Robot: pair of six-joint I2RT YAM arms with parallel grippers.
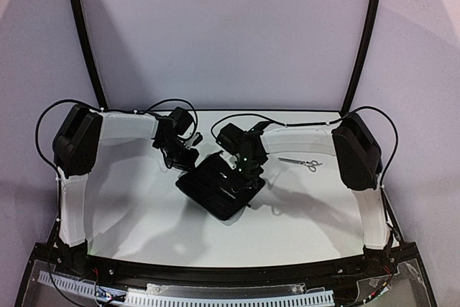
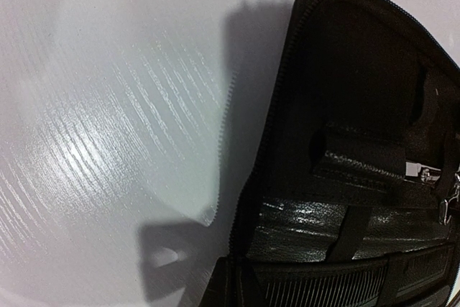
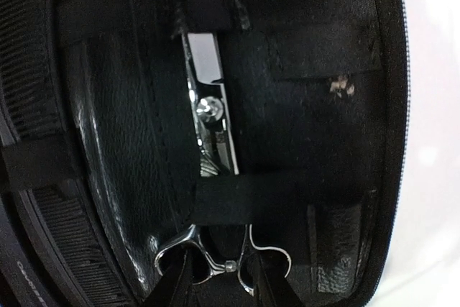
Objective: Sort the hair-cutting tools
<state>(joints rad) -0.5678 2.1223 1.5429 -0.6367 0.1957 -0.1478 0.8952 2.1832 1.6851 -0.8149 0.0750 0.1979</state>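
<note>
Over the table (image 1: pixel 144 213), my right claw (image 3: pixel 219 284) hangs low inside the open zip case (image 1: pixel 213 193), tips spread, one on either side of the handle rings of the stowed scissors (image 3: pixel 213 124); that silver pair lies tucked under black elastic straps (image 3: pixel 237 203) in the case, blades toward the top of the R wrist view; my left claw (image 1: pixel 184 156) sits just beside the case's far-left corner, and I cannot tell whether it's spread or pressed together; the 2nd pair, the loose scissors (image 1: pixel 302 164), lies flat on the table to the R, well apart from the case, near my R arm.
</note>
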